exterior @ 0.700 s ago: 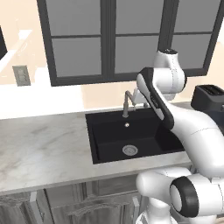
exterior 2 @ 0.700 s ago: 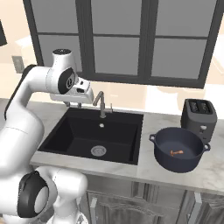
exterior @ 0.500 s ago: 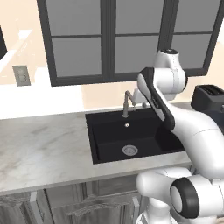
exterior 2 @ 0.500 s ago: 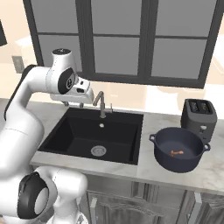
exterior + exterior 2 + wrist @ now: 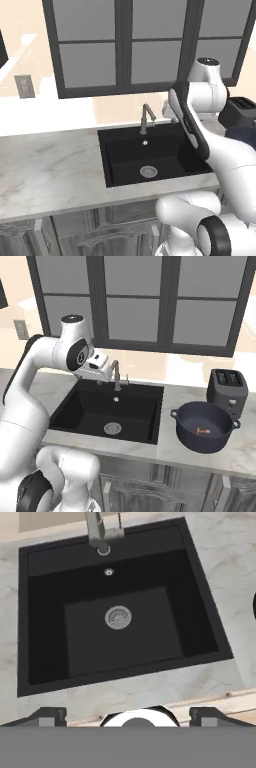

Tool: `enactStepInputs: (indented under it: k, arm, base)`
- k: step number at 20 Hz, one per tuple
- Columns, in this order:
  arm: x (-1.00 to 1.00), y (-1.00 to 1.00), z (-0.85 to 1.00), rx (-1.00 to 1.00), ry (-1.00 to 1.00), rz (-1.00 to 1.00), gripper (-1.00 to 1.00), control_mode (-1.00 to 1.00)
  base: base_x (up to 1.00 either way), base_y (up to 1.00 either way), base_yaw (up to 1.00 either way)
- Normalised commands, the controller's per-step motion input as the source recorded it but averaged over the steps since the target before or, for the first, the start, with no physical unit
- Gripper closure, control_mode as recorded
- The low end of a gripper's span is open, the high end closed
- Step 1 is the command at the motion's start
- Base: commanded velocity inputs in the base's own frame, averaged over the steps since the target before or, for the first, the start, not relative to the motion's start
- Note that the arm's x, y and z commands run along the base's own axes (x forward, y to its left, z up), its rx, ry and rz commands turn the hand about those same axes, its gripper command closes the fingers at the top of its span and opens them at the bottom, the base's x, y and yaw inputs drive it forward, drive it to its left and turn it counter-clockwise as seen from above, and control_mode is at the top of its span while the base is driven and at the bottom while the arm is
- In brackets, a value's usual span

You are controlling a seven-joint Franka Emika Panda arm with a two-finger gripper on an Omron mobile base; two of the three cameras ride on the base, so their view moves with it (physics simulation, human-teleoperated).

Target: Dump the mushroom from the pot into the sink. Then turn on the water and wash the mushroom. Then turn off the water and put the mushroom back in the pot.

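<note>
Meanwhile the gripper [image 5: 128, 714] hangs wide open over the sink [image 5: 45, 657] — mushroom [image 5: 202, 430] in the pot [image 5: 204, 426] at right

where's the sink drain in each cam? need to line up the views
Left base view: the drain sits low and centre-right on the floor of the sink, just left of the arm.
Right base view: the drain is left of centre, toward the basin's front wall.
Hand view: the drain is near the middle, slightly above centre.
Shared landmark: the faucet stands at the back rim, in line with the drain.
</note>
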Motion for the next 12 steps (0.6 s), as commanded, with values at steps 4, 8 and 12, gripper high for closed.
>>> enactStepInputs:
  k: [4,8,12]
  arm:
    - [-0.41,-0.28,0.0,0.05,-0.03,-0.28,-1.0,-1.0]
    - [-0.36,-0.41,0.0,0.09,0.0,-0.33,-1.0,-1.0]
    - [-0.51,-0.58,0.0,0.12,-0.01,-0.28,-1.0,-1.0]
  base:
    - [0.0,0.0,0.0]
    - [0.0,0.0,0.0]
    - [0.0,0.0,0.0]
